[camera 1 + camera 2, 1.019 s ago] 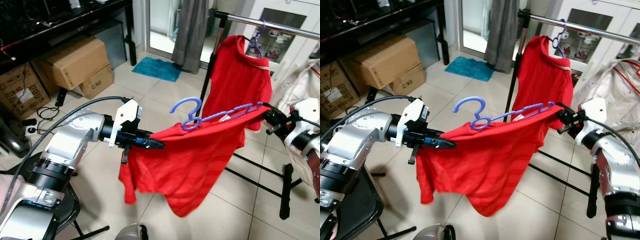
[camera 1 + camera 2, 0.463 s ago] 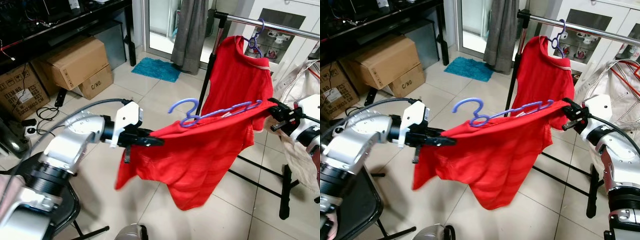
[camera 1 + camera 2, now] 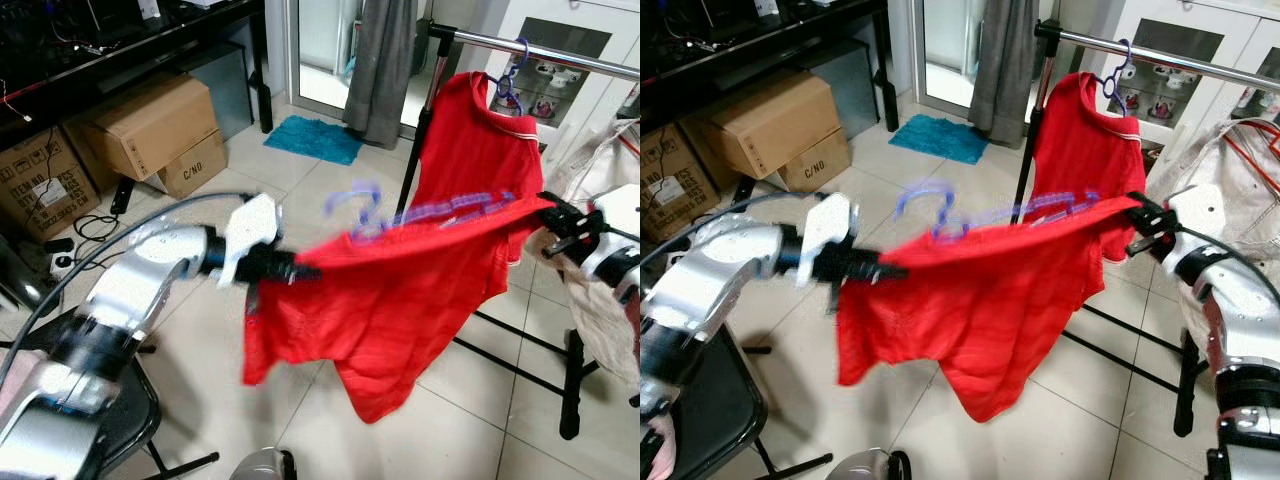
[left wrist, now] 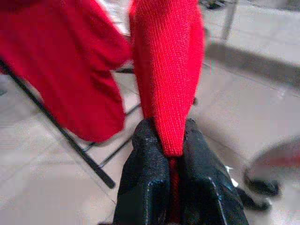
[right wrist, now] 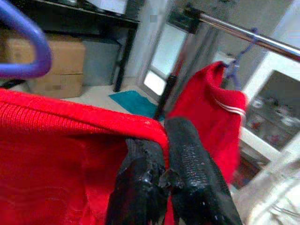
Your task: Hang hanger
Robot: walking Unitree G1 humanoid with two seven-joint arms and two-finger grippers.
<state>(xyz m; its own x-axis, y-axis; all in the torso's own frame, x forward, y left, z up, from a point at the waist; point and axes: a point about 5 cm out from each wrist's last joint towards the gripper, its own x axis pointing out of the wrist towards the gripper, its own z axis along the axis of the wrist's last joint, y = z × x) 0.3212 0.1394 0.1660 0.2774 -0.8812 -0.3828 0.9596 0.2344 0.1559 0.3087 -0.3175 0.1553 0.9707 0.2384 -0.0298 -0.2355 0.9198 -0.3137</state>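
Note:
A red shirt point(image 3: 400, 290) on a purple hanger point(image 3: 420, 212) hangs stretched between my two grippers, the hanger blurred by motion. My left gripper point(image 3: 300, 270) is shut on the shirt's left shoulder, and the wrist view shows red fabric point(image 4: 168, 93) pinched between the fingers point(image 4: 145, 173). My right gripper point(image 3: 548, 215) is shut on the right shoulder edge point(image 5: 93, 122), with the purple hook point(image 5: 28, 42) beyond it. Behind stands a metal clothes rail point(image 3: 560, 52) holding another red shirt point(image 3: 480, 140) on its own purple hanger point(image 3: 512, 78).
Cardboard boxes point(image 3: 150, 125) sit under a black desk at the left. A teal mat point(image 3: 315, 138) and a grey curtain point(image 3: 385, 65) are at the back. The rack's black foot point(image 3: 570, 400) is on the right floor, a white garment point(image 3: 610, 170) beside it. A black chair point(image 3: 130, 420) stands below my left arm.
My left arm has shifted slightly and is blurred with motion. The hanger and shirt have swung with it. The right gripper has hardly moved.

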